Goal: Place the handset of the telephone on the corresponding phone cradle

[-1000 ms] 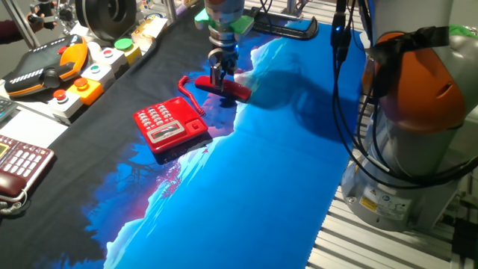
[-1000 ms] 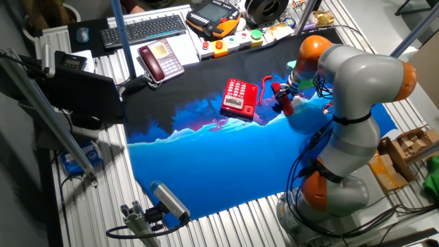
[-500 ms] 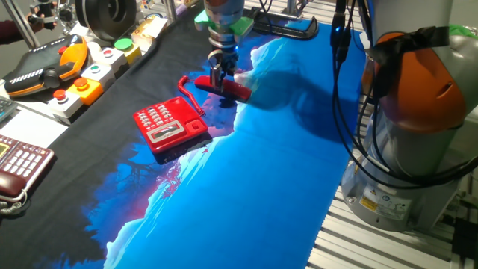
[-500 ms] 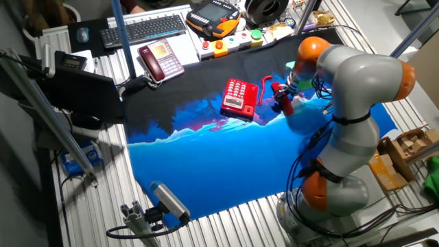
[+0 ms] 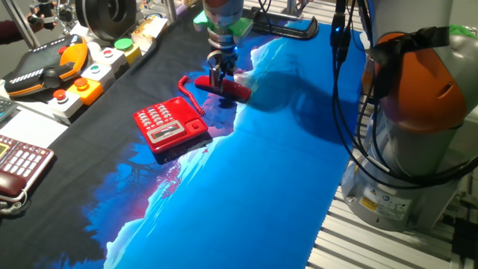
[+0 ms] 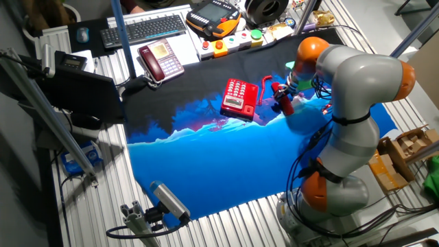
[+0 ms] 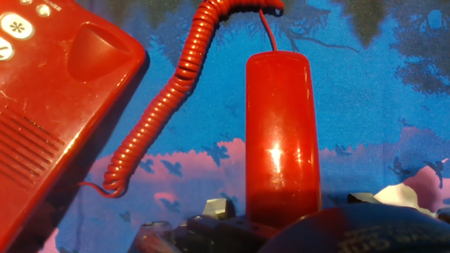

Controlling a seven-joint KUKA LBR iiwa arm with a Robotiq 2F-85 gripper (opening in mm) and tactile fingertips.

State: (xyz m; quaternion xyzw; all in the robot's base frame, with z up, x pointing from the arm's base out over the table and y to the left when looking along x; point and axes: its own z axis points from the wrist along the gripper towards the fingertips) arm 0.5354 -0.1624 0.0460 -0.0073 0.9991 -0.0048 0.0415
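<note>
The gripper [image 5: 219, 78] reaches down from above and straddles the handset [image 5: 224, 89] with open fingers near its middle, toward the far edge of the table; its fingertips are hidden behind the red plastic. In the hand view the handset's near end is cut off by dark gripper parts. The telephone [image 5: 169, 125] sits just beside it, nearer the table's middle, its cradle [image 7: 42, 133] only partly in frame. The coiled cord [image 7: 169, 98] links them.
</note>
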